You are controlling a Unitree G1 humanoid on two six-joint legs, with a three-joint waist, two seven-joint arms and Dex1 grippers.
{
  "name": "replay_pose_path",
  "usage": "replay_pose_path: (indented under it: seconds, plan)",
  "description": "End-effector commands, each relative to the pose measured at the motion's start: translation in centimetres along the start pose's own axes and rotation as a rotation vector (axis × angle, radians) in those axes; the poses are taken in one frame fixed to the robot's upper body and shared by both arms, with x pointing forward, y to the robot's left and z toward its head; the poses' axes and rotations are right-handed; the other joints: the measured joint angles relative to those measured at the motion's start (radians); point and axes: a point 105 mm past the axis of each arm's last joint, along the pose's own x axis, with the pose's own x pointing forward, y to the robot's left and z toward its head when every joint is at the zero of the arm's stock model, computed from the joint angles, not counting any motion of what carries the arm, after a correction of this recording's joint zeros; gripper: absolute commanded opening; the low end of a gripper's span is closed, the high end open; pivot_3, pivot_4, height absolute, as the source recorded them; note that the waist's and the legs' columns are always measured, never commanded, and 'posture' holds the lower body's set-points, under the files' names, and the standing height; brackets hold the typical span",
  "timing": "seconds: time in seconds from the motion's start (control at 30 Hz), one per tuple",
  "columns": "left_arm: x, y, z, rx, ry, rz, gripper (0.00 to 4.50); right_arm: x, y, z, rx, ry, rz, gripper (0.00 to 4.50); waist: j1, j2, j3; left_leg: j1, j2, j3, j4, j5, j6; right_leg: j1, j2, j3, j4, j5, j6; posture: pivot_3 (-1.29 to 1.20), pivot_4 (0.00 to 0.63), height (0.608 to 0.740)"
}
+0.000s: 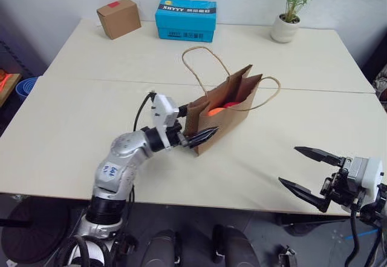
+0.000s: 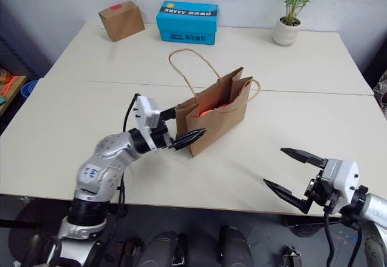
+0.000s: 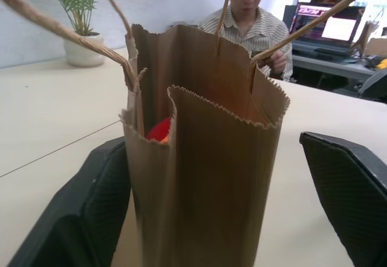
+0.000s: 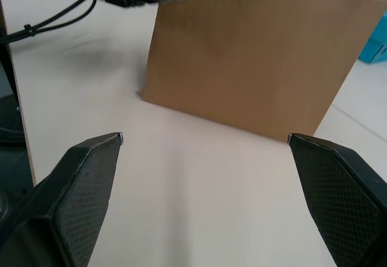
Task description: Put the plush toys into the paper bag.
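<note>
The paper bag (image 1: 225,108) is standing upright mid-counter (image 1: 91,134), and both plush toys, orange (image 1: 213,111) and red (image 1: 230,105), are sitting inside it, so the task is looking essentially done. The left gripper (image 1: 202,137) is hovering at the bag's near end, jaws spread and straddling that edge, pinching nothing. The right gripper (image 1: 307,171) is hanging near the counter's front edge, jaws spread wide, empty.

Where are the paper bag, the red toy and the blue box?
paper bag (image 1: 225,118): left eye view, front face.
red toy (image 3: 159,130): left wrist view, top peeking over the bag's rim.
blue box (image 1: 185,20): left eye view, front face.
</note>
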Motion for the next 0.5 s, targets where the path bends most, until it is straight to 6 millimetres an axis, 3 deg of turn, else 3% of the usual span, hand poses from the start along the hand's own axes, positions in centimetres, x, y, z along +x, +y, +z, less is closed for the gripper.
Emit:
replay_pose_path:
  seconds: [0.03, 0.17, 0.27, 0.37, 0.5]
  plan:
    - [0.6, 0.2, 0.5, 0.053, -0.003, 0.000, 3.24, 0.6, 0.8, 1.7, -0.081, -0.073, 0.019, 4.50, -0.001, 0.000, 0.000, 0.000, 0.000, 0.000, 0.000, 0.000, 0.000, 0.000, 0.000, 0.000, 0.000, 0.000, 0.000, 0.00, 0.150, 0.740]
    - [0.5, 0.7, 0.1, 0.047, 0.039, -0.121, 1.94, 0.5, 0.9, 1.9, -0.094, -0.079, -0.005, 4.50, -0.001, 0.000, 0.000, 0.000, 0.001, 0.000, 0.000, 0.000, 0.000, 0.000, 0.001, -0.002, 0.001, 0.000, -0.001, 0.00, 0.150, 0.740]
    - [0.6, 1.8, 1.2, 0.054, 0.014, -0.221, 0.97, 0.0, 0.7, 2.0, -0.105, -0.066, -0.029, 4.50, 0.000, 0.000, 0.000, 0.001, 0.000, 0.001, 0.000, 0.000, 0.000, -0.001, 0.001, -0.004, 0.002, -0.001, -0.001, 0.00, 0.150, 0.740]
    - [0.2, 1.2, 2.4, 0.082, 0.002, -0.443, 0.04, -1.5, 0.4, 2.4, -0.126, -0.032, -0.064, 4.50, 0.001, 0.000, 0.000, 0.000, 0.000, 0.002, 0.000, 0.000, 0.000, -0.001, 0.001, -0.006, 0.002, -0.001, -0.001, 0.00, 0.150, 0.740]
    - [-1.4, 0.7, 2.6, 0.046, 0.025, -0.667, 0.01, -3.9, 0.5, 2.4, -0.130, 0.049, -0.085, 4.50, -0.001, 0.000, 0.000, 0.000, 0.000, 0.003, 0.000, 0.000, 0.001, -0.001, 0.003, -0.006, 0.003, -0.001, -0.001, 0.00, 0.150, 0.740]
